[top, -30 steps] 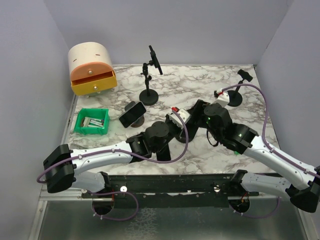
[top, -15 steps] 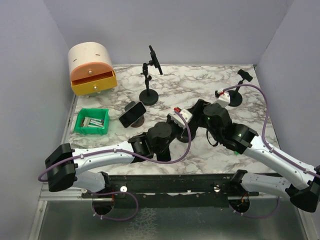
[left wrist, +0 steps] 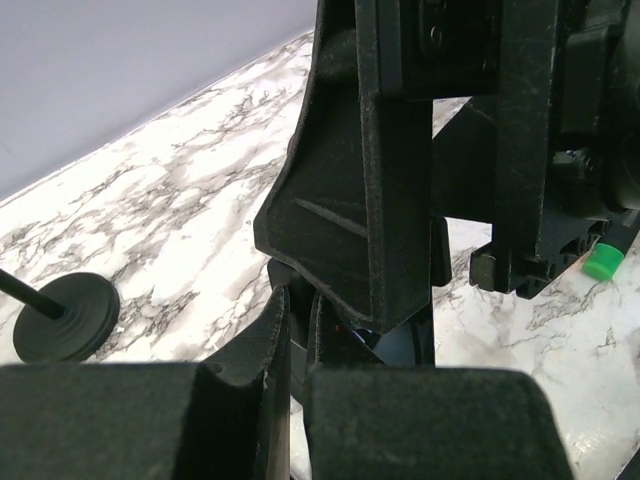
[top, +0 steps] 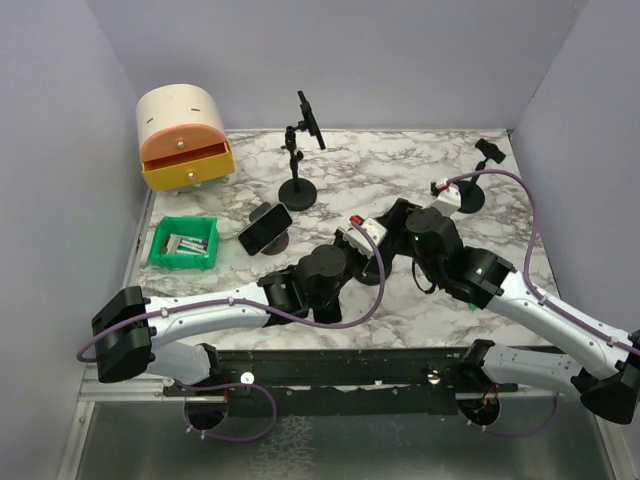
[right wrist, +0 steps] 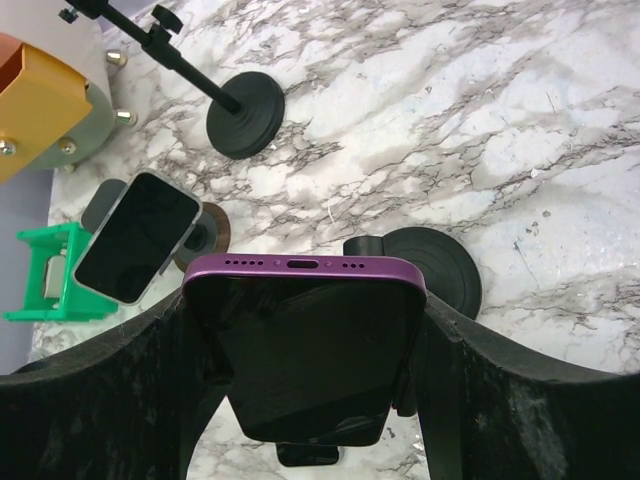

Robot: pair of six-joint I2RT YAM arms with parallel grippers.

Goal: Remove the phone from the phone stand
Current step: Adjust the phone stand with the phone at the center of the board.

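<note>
Phone (right wrist: 305, 370): clamped by its two long sides in the right gripper (right wrist: 308, 325), jaws spread to the width of the casing. Location: mid-table, over the round black base of the phone stand (right wrist: 445, 262). Seated in the cradle or lifted clear of it: not determinable.

Appearance: purple frame, rounded corners, dark glossy face. Port edge turned toward the wrist camera, with a central slot and a row of small holes on each side.

Near zone: strip of bare marble table (top: 420, 310) between the arm bases and both grippers. Left gripper (left wrist: 297, 335): fingers pressed almost together, raised beside a black upright part of the stand. Anything thin pinched between them: not determinable. Both grippers crowded together over the same stand.

Middle zone: second phone (top: 264, 227) tilted on a small round holder, left of the grippers and apart from them. Green bin (top: 183, 243) at the left table edge. Open marble right of the right arm, up to the side wall.

Far zone: tall stand (top: 297, 188) with a clamp head, centre-left. Black-based stand (top: 466, 196) near the far right corner. Drawer unit (top: 183, 140) in the far left corner, yellow drawer partly out. Walls closing the left, far and right edges.
</note>
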